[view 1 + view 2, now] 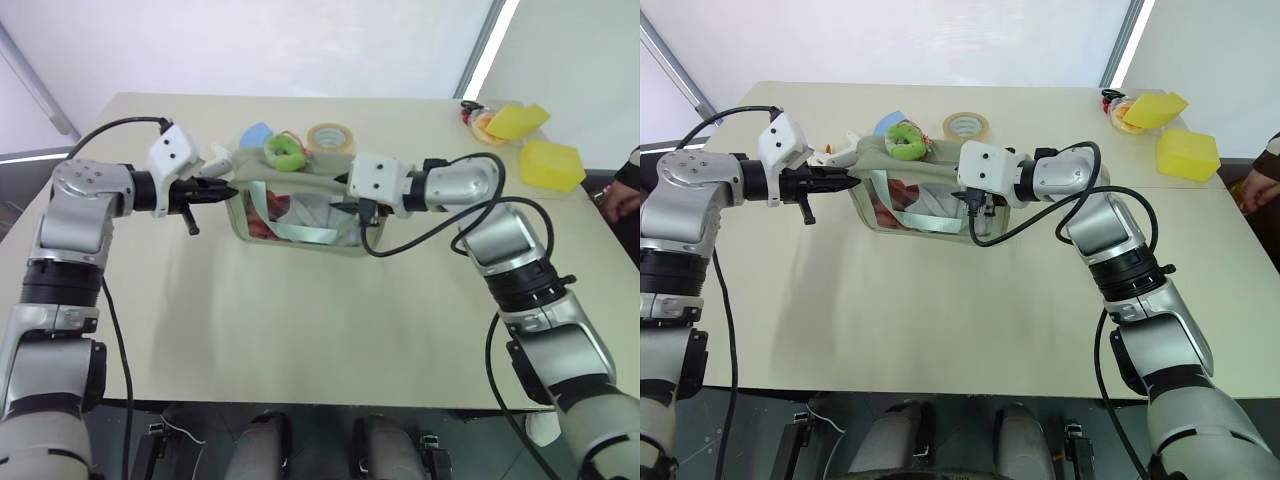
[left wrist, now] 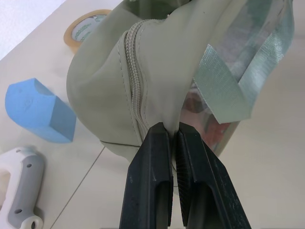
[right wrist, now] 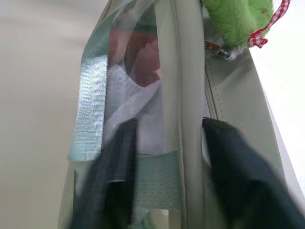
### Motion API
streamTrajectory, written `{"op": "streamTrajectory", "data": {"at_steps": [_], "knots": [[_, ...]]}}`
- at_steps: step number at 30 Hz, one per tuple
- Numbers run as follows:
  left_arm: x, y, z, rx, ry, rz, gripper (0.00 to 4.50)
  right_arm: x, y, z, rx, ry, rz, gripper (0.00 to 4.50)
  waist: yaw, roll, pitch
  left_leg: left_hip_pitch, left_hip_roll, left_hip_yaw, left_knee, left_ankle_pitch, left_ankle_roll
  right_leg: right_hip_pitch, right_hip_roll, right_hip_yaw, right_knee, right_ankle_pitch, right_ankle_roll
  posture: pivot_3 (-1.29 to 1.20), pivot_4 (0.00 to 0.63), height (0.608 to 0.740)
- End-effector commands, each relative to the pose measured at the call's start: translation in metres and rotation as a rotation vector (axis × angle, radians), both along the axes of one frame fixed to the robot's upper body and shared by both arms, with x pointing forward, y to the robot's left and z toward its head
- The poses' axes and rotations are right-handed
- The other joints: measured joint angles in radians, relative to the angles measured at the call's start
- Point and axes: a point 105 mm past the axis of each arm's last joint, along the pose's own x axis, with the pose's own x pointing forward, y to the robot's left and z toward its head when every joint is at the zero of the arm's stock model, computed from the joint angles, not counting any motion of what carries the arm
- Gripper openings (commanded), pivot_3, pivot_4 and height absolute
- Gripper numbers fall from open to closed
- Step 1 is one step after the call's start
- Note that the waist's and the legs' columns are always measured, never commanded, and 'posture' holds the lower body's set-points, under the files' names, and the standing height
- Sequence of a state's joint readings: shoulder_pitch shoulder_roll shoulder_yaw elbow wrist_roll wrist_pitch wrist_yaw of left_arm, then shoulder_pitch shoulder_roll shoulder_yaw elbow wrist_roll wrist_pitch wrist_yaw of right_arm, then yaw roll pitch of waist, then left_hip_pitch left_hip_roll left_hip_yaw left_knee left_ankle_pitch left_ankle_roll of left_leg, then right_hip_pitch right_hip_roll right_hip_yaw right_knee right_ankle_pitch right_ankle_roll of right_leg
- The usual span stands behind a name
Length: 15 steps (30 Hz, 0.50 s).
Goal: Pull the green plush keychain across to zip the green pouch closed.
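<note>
Green pouch (image 1: 300,215) end pinched by the left claw (image 2: 174,138); right claw (image 3: 167,143) gapes astride, must next take the green plush keychain (image 1: 905,140).

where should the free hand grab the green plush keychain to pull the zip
Grip the green plush keychain by its fuzzy body, coming from above. It sits on the top edge of the green pouch, clipped to the zipper line, so its top is exposed. The left hand pinches the pouch's end.

Bright, even daylight – soft shadows, blurred fingers (image 3: 238,176) in right wrist view.
</note>
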State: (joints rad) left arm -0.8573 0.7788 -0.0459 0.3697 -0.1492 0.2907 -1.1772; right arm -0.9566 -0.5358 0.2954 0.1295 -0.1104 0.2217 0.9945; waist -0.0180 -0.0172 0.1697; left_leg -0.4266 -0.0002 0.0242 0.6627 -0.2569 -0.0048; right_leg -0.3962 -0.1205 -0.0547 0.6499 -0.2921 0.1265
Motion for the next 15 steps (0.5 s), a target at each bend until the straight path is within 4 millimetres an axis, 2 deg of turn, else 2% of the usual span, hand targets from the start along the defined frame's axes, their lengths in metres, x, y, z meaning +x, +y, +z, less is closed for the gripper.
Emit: {"op": "streamTrajectory", "data": {"at_steps": [1, 3, 7, 15], "knots": [[-0.001, -0.004, 0.006, 0.014, -0.024, -0.021, 0.00, -0.006, 0.009, 0.039, 0.069, -0.077, 0.042, 3.30, 0.000, 0.000, 0.000, 0.000, 0.000, 0.000, 0.000, 0.000, 0.000, 0.000, 0.000, 0.000, 0.000, 0.000, 0.000, 0.00, 0.150, 0.740], [-0.001, -0.003, 0.006, 0.016, -0.029, -0.017, 0.00, -0.008, 0.015, 0.042, 0.086, -0.075, 0.058, 3.30, 0.000, 0.000, 0.000, 0.000, 0.000, 0.000, 0.000, 0.000, 0.000, 0.000, 0.000, 0.000, 0.000, 0.000, 0.000, 0.00, 0.150, 0.740], [-0.001, -0.002, 0.007, 0.019, -0.036, -0.012, 0.00, -0.011, 0.038, 0.059, 0.197, -0.049, 0.102, 3.30, -0.002, 0.000, 0.000, 0.000, 0.000, 0.000, 0.000, 0.000, 0.000, 0.000, 0.000, 0.000, 0.000, 0.000, 0.000, 0.00, 0.150, 0.740], [-0.002, -0.004, 0.008, 0.021, -0.039, -0.022, 0.00, 0.001, 0.059, 0.053, 0.225, -0.003, 0.116, 3.30, 0.000, 0.000, 0.000, 0.000, -0.001, 0.000, 0.000, 0.000, 0.000, 0.000, 0.000, 0.000, 0.000, 0.000, 0.000, 0.00, 0.150, 0.740]]}}
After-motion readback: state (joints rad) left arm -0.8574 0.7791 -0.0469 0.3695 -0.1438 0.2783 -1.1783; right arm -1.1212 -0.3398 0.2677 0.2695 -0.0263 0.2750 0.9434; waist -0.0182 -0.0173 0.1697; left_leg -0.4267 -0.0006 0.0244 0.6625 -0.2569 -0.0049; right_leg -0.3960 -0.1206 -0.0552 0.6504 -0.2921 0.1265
